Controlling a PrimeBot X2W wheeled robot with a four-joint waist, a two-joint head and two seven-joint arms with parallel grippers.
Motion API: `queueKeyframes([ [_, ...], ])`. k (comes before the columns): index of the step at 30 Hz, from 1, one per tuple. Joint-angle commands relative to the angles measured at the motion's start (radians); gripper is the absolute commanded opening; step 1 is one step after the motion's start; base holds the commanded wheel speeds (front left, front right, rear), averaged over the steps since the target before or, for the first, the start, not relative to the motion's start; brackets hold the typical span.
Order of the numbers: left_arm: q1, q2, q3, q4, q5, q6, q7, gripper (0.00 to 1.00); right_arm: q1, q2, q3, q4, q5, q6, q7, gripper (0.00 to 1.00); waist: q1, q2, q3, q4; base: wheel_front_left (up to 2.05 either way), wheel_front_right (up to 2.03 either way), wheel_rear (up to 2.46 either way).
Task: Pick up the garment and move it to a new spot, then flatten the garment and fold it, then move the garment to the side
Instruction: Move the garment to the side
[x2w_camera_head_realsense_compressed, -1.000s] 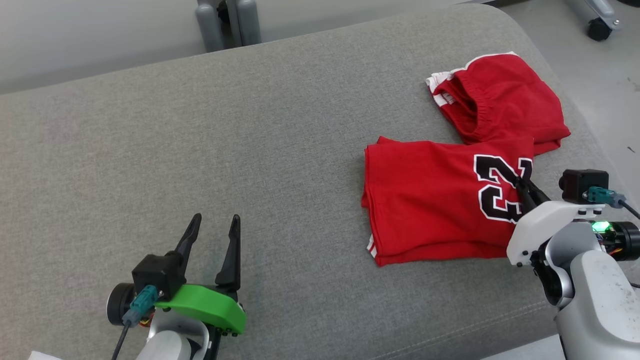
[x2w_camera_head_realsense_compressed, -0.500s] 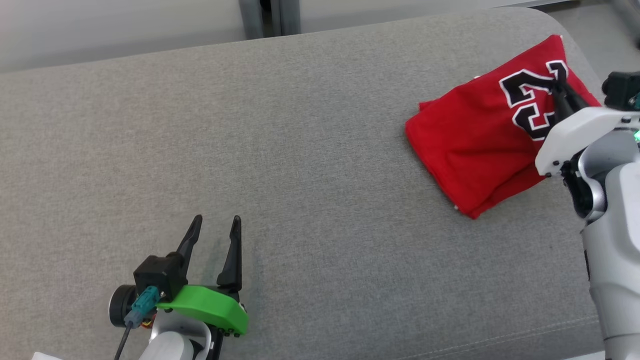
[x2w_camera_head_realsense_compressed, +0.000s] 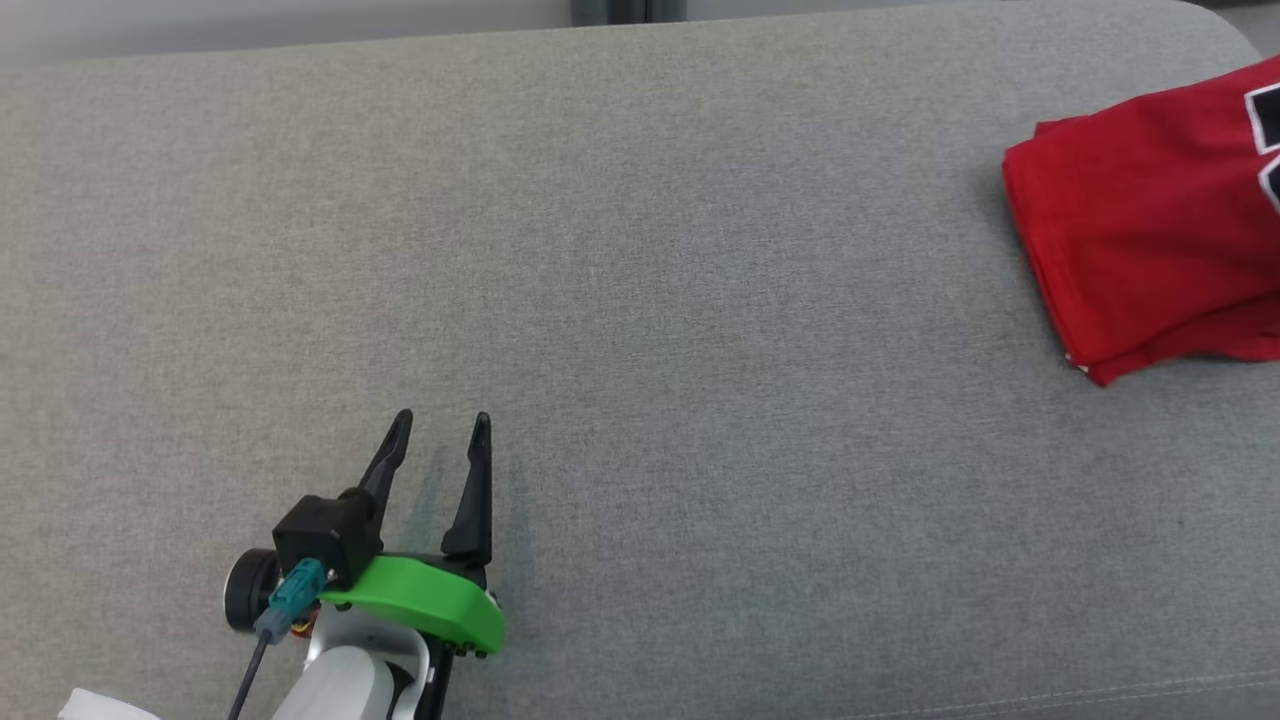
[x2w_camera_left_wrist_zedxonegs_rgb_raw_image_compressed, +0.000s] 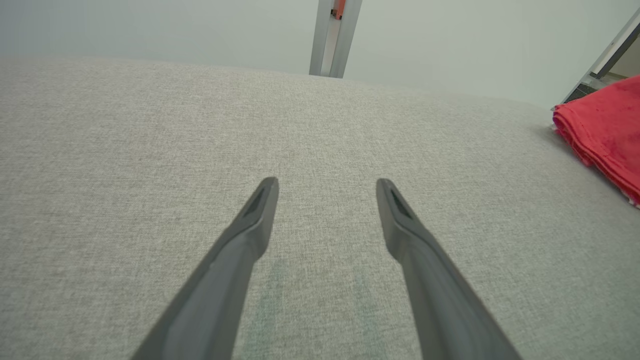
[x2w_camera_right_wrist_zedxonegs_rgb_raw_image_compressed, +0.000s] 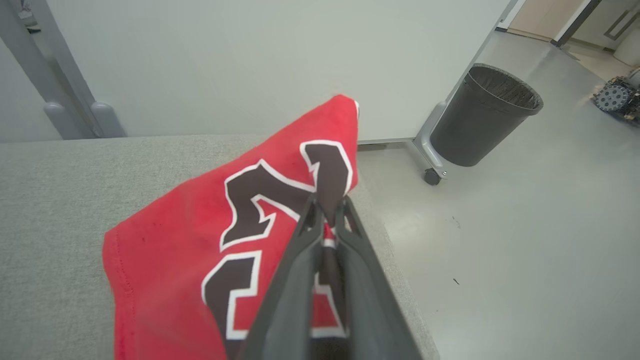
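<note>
The garment (x2w_camera_head_realsense_compressed: 1150, 260) is a folded red jersey with black, white-edged numbers, held up by my right gripper over the far right edge of the grey padded table (x2w_camera_head_realsense_compressed: 640, 300). In the right wrist view my right gripper (x2w_camera_right_wrist_zedxonegs_rgb_raw_image_compressed: 327, 207) is shut on the garment (x2w_camera_right_wrist_zedxonegs_rgb_raw_image_compressed: 200, 240), pinching a fold of cloth at the number print near the table's corner. My left gripper (x2w_camera_head_realsense_compressed: 440, 432) stands open at the lower left, low over bare table with nothing between its fingers. From the left wrist view, the left gripper (x2w_camera_left_wrist_zedxonegs_rgb_raw_image_compressed: 325, 187) points across the table, and the garment (x2w_camera_left_wrist_zedxonegs_rgb_raw_image_compressed: 605, 127) lies far off to the right.
A dark waste bin (x2w_camera_right_wrist_zedxonegs_rgb_raw_image_compressed: 482, 117) stands on the floor beyond the table's corner, beside a wheeled white partition (x2w_camera_right_wrist_zedxonegs_rgb_raw_image_compressed: 280, 55). A grey metal post (x2w_camera_left_wrist_zedxonegs_rgb_raw_image_compressed: 332, 37) rises behind the table's far edge. The floor (x2w_camera_right_wrist_zedxonegs_rgb_raw_image_compressed: 525, 240) drops away right of the garment.
The garment has gone from lying folded on the table with a second red piece beside it to being carried toward the right edge; the head camera has also shifted, and the left arm has moved along with it.
</note>
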Motion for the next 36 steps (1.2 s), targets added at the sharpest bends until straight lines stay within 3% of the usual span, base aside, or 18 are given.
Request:
queueKeyframes([
  [1, -0.02, 0.003, -0.003, -0.005, 0.008, -0.004, -0.003, 1.0, -0.011, -0.024, -0.013, 0.009, 0.007, -0.002, 0.011, 0.0, 0.0, -0.0001, 0.022, 0.021, 0.0, 0.0, 0.0],
  [6, -0.034, 0.004, -0.021, -0.014, 0.017, -0.006, 0.011, 1.0, -0.02, -0.093, -0.057, 0.05, -0.005, -0.002, 0.026, 0.0, 0.0, -0.0001, 0.055, 0.041, 0.0, 0.0, 0.0],
  [7, -0.037, 0.006, -0.022, -0.015, 0.018, -0.006, 0.012, 1.0, -0.024, -0.099, -0.071, 0.061, -0.009, -0.002, 0.019, 0.07, 0.0, -0.0001, 0.061, 0.042, 0.0, 0.0, 0.0],
  [8, -0.04, 0.009, -0.024, -0.017, 0.019, -0.005, 0.015, 1.0, -0.033, -0.104, -0.099, 0.073, -0.024, -0.002, 0.001, 0.42, 0.0, -0.0001, 0.069, 0.044, 0.0, 0.0, 0.0],
  [9, -0.043, 0.01, -0.025, -0.018, 0.02, -0.005, 0.017, 1.0, -0.039, -0.102, -0.121, 0.086, -0.039, -0.002, -0.016, 1.0, 0.0, -0.0001, 0.074, 0.045, 0.0, 0.0, 0.0],
  [17, -0.046, 0.021, -0.022, -0.019, 0.017, 0.003, 0.022, 1.0, -0.075, -0.011, -0.194, 0.165, -0.146, -0.002, -0.123, 1.0, 0.0, -0.0001, 0.083, 0.043, 0.0, 0.0, 0.0],
  [28, -0.046, 0.029, 0.014, -0.017, -0.018, 0.01, 0.007, 1.0, -0.1, 0.07, -0.09, 0.141, -0.111, -0.002, -0.243, 1.0, 0.0, -0.0001, 0.008, 0.016, 0.0, 0.0, 0.0],
  [36, -0.011, 0.01, 0.065, 0.007, -0.047, 0.024, -0.014, 1.0, -0.028, 0.198, -0.011, 0.08, -0.047, -0.002, -0.342, 1.0, 0.0, -0.0001, -0.093, 0.005, 0.0, 0.0, 0.0],
])
